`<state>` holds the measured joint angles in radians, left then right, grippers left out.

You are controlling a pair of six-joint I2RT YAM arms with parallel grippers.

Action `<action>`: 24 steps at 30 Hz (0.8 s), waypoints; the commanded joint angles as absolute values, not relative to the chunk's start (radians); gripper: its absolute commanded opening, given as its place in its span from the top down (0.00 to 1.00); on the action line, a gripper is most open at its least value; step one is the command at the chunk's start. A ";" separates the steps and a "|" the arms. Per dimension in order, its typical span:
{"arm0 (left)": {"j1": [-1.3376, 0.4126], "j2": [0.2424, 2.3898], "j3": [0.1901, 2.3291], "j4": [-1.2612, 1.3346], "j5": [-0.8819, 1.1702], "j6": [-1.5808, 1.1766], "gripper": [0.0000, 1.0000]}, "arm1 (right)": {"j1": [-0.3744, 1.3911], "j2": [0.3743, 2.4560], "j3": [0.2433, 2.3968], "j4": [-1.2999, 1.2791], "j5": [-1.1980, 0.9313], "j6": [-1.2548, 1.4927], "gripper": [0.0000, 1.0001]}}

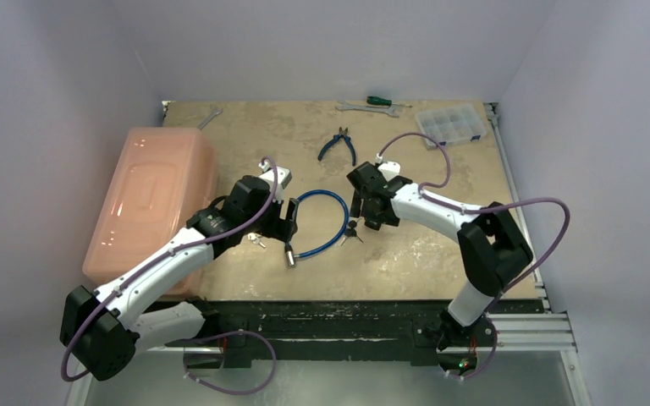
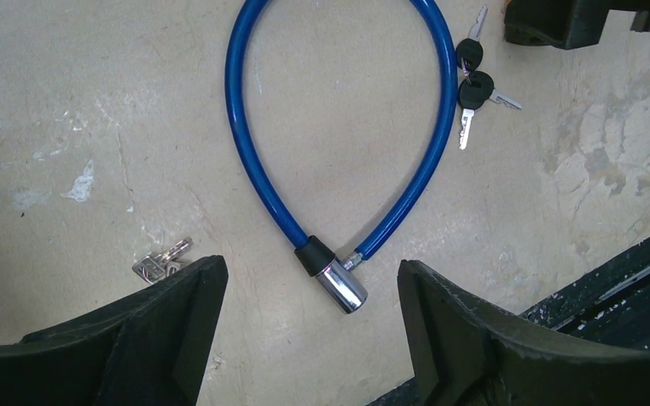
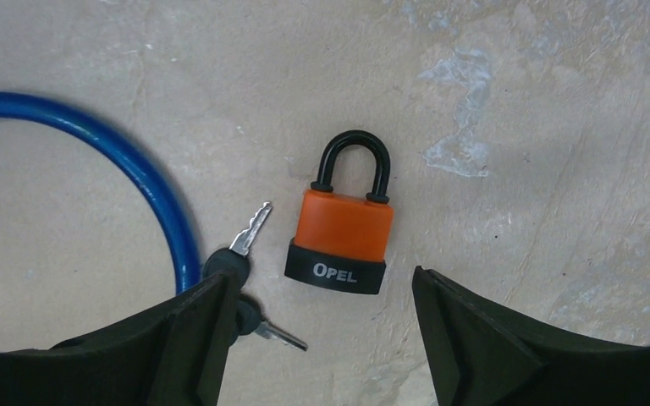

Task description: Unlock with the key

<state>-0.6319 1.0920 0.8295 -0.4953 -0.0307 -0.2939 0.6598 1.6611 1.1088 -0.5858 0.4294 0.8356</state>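
Note:
A blue cable lock (image 1: 332, 222) lies looped mid-table, and its chrome lock cylinder (image 2: 343, 288) is seen between the tips of my left gripper (image 2: 310, 281). That gripper is open and empty well above it. A bunch of black-headed keys (image 2: 474, 80) lies outside the loop's right side. Small silver keys (image 2: 161, 262) lie by my left finger. In the right wrist view, an orange padlock (image 3: 343, 224) with a closed black shackle lies beside the black-headed keys (image 3: 237, 262). My right gripper (image 3: 322, 293) hovers open over the padlock's base. The padlock is hidden in the top view.
A large translucent orange box (image 1: 148, 199) fills the table's left side. Blue-handled pliers (image 1: 338, 144), a wrench (image 1: 368, 108), a green screwdriver (image 1: 378, 100) and a clear compartment box (image 1: 450, 125) lie at the back. Another wrench (image 1: 209, 117) lies back left. The table's front edge is close in front of the cylinder.

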 commanded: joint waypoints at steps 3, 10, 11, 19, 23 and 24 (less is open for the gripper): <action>-0.639 1.069 0.868 -0.484 -0.037 -0.283 0.22 | 0.617 1.699 1.121 -0.536 0.456 0.836 0.21; -0.640 1.077 0.867 -0.483 -0.036 -0.282 0.23 | 0.582 1.727 1.070 -0.461 0.404 0.817 0.34; -0.641 1.078 0.867 -0.483 -0.035 -0.282 0.23 | 0.581 1.735 1.068 -0.454 0.399 0.815 0.34; -0.652 1.093 0.864 -0.472 -0.023 -0.318 0.26 | 0.567 1.758 1.032 -0.401 0.370 0.796 0.57; -0.684 1.100 0.864 -0.473 -0.041 -0.348 0.27 | 0.544 1.746 1.007 -0.384 0.357 0.781 0.70; -0.694 1.101 0.867 -0.477 -0.065 -0.359 0.27 | 0.540 1.734 0.999 -0.379 0.355 0.777 0.75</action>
<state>-0.6609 1.0958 0.8295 -0.4946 -0.0315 -0.3153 0.5652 1.7473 1.0439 -0.4129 0.3717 0.7956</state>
